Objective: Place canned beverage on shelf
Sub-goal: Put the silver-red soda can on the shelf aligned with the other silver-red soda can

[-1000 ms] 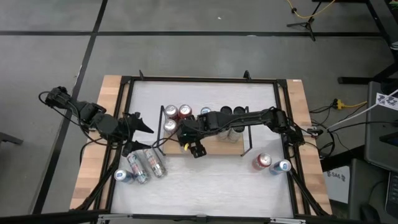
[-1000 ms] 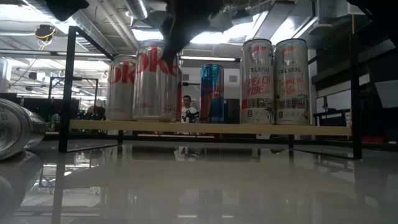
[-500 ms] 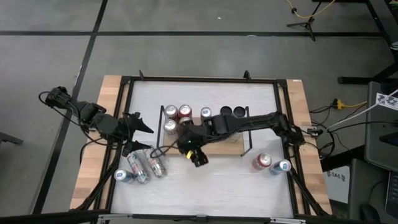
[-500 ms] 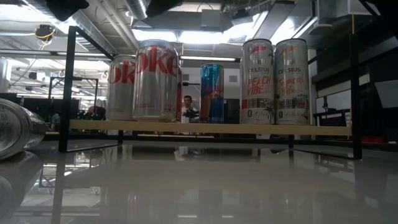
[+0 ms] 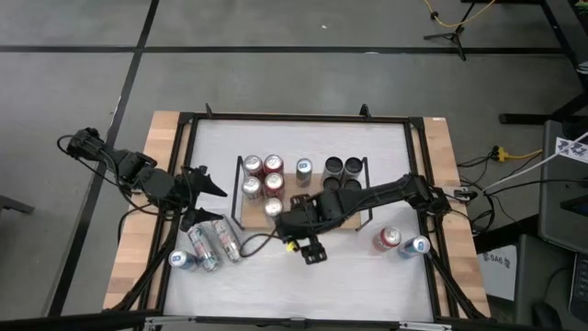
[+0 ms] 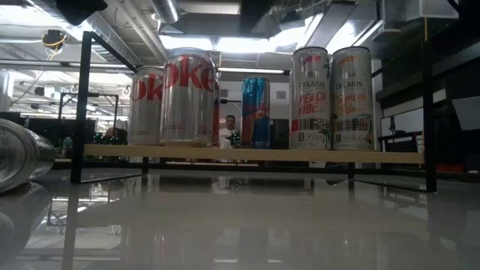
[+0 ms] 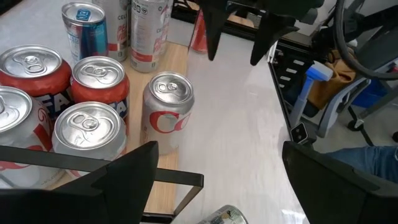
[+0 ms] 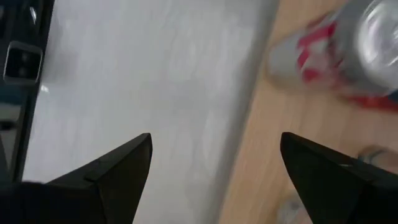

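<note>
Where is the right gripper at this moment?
In the high view, the right gripper hangs with open, empty jaws over the white tabletop, just off the front edge of the shelf, nearest the Coke can at that edge.

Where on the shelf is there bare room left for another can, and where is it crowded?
The shelf is bare along its front, right of the front Coke can, though the open right tool hangs just off that edge. It is crowded at the left end, where five cans cluster, and at the back right, by four more.
</note>
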Controlling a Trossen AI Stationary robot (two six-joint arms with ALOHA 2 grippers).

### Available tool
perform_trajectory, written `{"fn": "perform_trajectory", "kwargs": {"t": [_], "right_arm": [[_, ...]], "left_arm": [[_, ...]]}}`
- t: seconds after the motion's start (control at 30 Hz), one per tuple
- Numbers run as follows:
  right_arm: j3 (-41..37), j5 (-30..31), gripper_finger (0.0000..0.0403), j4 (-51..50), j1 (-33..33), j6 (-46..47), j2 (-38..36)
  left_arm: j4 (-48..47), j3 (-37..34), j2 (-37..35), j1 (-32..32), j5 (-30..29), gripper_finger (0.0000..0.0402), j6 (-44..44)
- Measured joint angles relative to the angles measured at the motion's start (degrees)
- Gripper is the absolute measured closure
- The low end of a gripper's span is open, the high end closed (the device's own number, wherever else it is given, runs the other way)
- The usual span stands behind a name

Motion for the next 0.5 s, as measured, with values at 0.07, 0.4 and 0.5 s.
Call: {"fn": "perform_trajectory", "kwargs": {"t": [0.07, 0.4, 0.5], "right_arm": [[0.0, -0.01, 0.0052, -2.32, 0.78, 0.23, -0.23], [-1.09, 0.39, 0.0052, -9.01, 5.45, -3.27, -1.07], [-4.91, 0.46, 0.0052, -7.35, 5.87, -1.92, -3.06]], "left_arm": [[0.0, 0.0, 0.0, -0.02, 0.0, 0.0066, 0.0], [0.01, -0.02, 0.02, 0.0, 0.0, 0.0066, -0.02], [0.02, -0.02, 0.0, -0.02, 0.0, 0.0066, -0.02]]}}
